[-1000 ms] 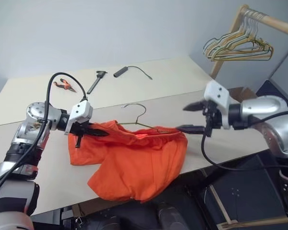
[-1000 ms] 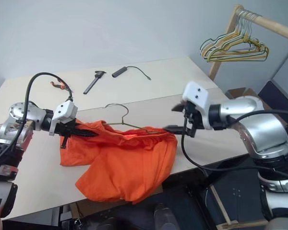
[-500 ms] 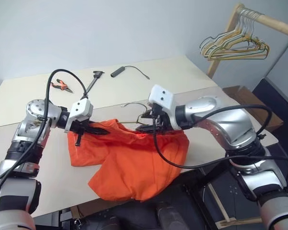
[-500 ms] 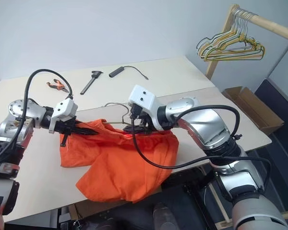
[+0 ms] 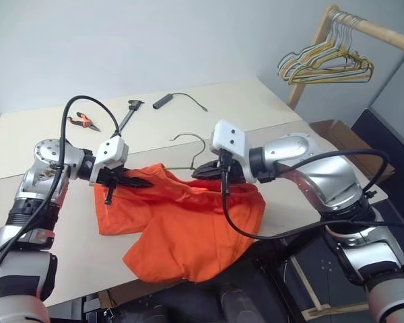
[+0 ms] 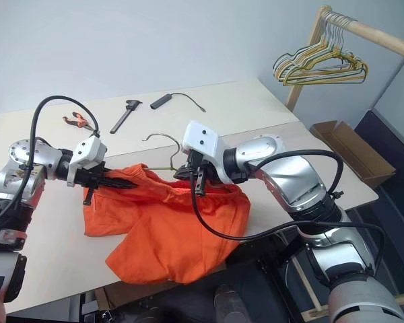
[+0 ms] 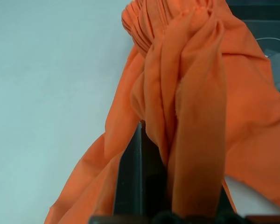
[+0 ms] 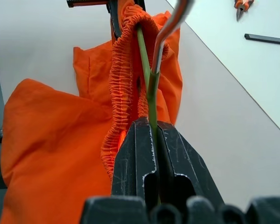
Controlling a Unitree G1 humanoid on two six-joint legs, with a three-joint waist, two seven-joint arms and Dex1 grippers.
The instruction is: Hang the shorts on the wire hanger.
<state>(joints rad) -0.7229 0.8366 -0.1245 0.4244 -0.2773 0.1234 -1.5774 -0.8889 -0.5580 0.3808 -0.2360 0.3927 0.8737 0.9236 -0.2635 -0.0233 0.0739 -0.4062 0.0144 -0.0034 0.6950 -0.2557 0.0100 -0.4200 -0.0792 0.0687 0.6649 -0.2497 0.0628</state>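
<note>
The right gripper (image 8: 151, 140) is clamped on the wire hanger (image 8: 149, 84) beside the waistband. The left gripper (image 5: 131, 182) pinches the shorts (image 5: 188, 229) lying below. Best keep both grips firm and the waistband taut while threading.

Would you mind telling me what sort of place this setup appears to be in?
Probably a lab or workshop rather than a home: a plain work table carrying pliers, a wooden rail with bunched wire hangers, and a cardboard box on the floor.

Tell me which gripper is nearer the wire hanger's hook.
Right. The right gripper is shut on the wire hanger just below its hook; the left gripper holds the shorts further off.
</note>
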